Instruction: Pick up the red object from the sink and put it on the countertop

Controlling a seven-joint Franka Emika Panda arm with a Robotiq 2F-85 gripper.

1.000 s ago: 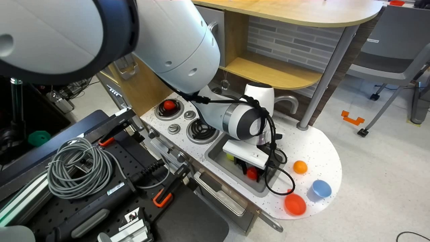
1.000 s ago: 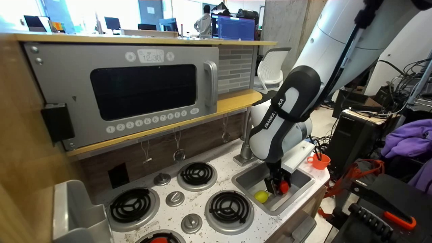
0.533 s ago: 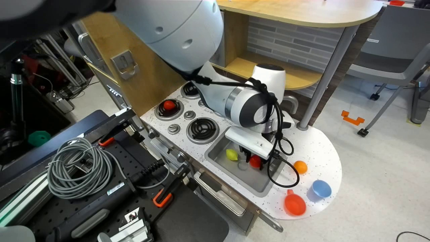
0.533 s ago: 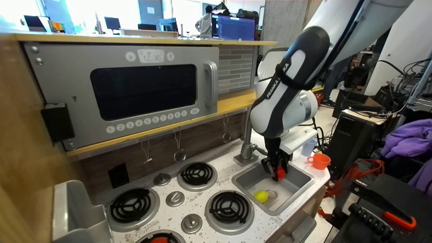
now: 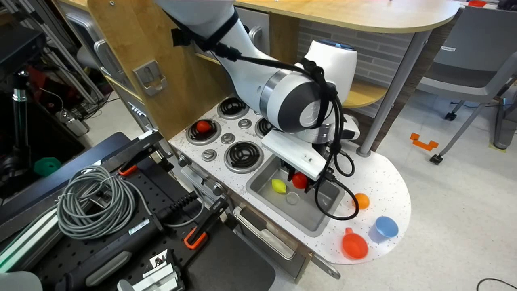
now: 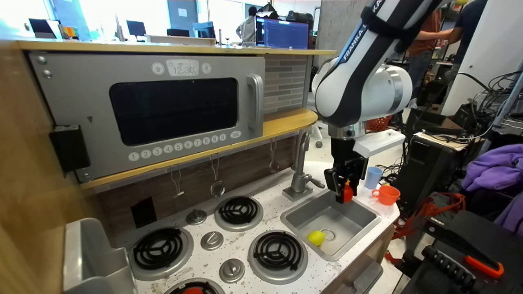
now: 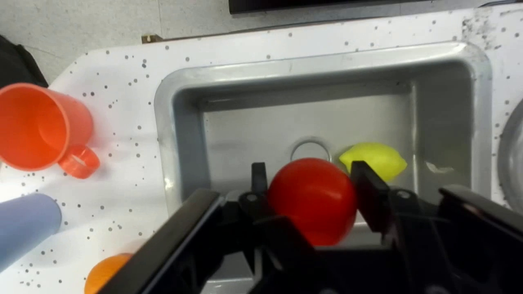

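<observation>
Red object (image 7: 312,204): roundish, clasped in the gripper (image 7: 311,179), which flanks it on both sides; suspended above the sink (image 7: 261,72); lower left obscured in the wrist view. White bar (image 5: 295,153): hides much of the gripper in an exterior view. Orange piece (image 7: 102,272): on the countertop (image 7: 124,175), cut off in the wrist view. Against half a second ago: red object and gripper stand higher.

Beyond the pale wooden, round-ended shelf (image 5: 363,14), bright white windows (image 6: 143,9) and a grey concrete wall (image 6: 337,30). Below that shelf, grey brick-patterned panelling (image 5: 383,52); past its rounded end, a grey wheeled chair (image 5: 476,48) on pale speckled floor (image 5: 456,198).
</observation>
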